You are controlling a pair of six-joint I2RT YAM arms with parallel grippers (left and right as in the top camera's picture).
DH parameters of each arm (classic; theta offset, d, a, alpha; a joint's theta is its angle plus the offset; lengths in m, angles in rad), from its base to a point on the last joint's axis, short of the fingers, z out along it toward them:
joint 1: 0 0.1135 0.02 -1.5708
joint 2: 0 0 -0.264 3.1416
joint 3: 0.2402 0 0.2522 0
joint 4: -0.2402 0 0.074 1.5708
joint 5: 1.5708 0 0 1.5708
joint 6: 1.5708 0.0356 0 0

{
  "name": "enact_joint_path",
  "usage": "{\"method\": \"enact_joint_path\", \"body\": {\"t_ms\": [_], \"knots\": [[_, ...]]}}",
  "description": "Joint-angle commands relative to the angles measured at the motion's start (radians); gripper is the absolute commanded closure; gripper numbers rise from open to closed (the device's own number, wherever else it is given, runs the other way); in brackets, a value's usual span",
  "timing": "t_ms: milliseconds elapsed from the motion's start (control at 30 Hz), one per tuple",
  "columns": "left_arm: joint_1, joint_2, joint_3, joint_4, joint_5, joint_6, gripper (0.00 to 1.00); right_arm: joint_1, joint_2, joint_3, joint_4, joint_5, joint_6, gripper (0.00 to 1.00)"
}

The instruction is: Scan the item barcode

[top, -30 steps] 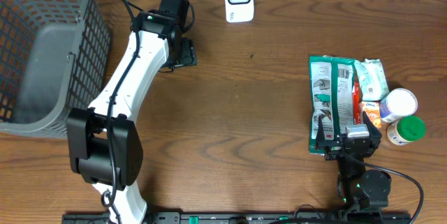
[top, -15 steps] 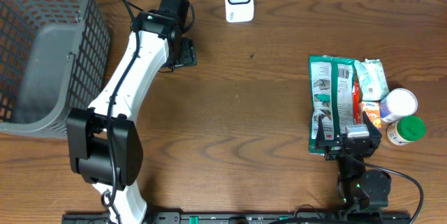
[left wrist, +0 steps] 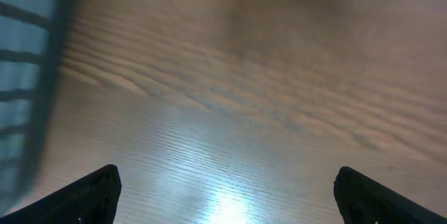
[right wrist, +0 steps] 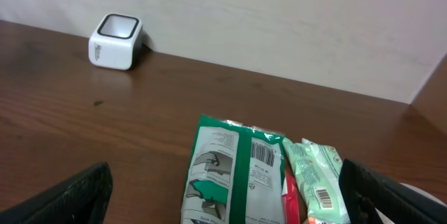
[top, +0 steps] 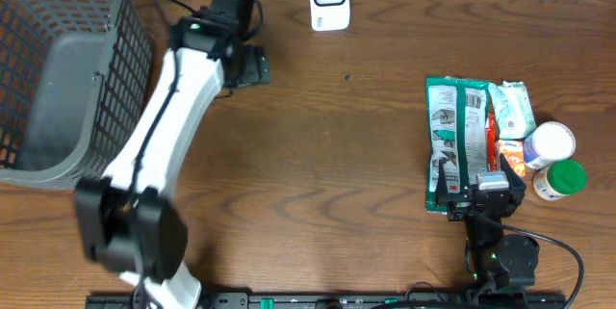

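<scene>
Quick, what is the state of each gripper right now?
Left gripper: open, holding nothing.
Right gripper: open, holding nothing.

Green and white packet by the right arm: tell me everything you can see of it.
The green and white packet is a glossy, flat pouch lying on the wooden table, long axis running away from the right gripper, whose open jaws stand over its near end. A barcode faces up near its far end. A red packet lies against its right edge.
</scene>
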Motion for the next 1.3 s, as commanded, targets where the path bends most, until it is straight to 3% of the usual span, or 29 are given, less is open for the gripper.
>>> {"method": "enact_joint_path", "body": {"t_ms": [0,467,833,1067,1267], "knots": [[0.003,-0.177,0.006,-0.002,-0.064,0.013,0.02,-0.006,-0.009,-0.001,-0.005,0.013,-0.013,0.01],[0.003,-0.869,0.006,-0.021,-0.161,0.015,0.02,-0.006,-0.009,-0.001,-0.005,0.013,-0.013,0.01],[0.061,-1.192,-0.055,-0.377,-0.213,-0.014,0.02,-0.006,-0.009,-0.001,-0.005,0.013,-0.013,0.01],[0.138,-1.395,-0.281,-0.357,-0.213,-0.072,0.02,-0.006,-0.009,-0.001,-0.005,0.013,-0.013,0.01],[0.18,-1.556,-0.49,-0.193,-0.212,-0.113,0.02,-0.006,-0.009,-0.001,-0.005,0.013,-0.013,0.01]]}}
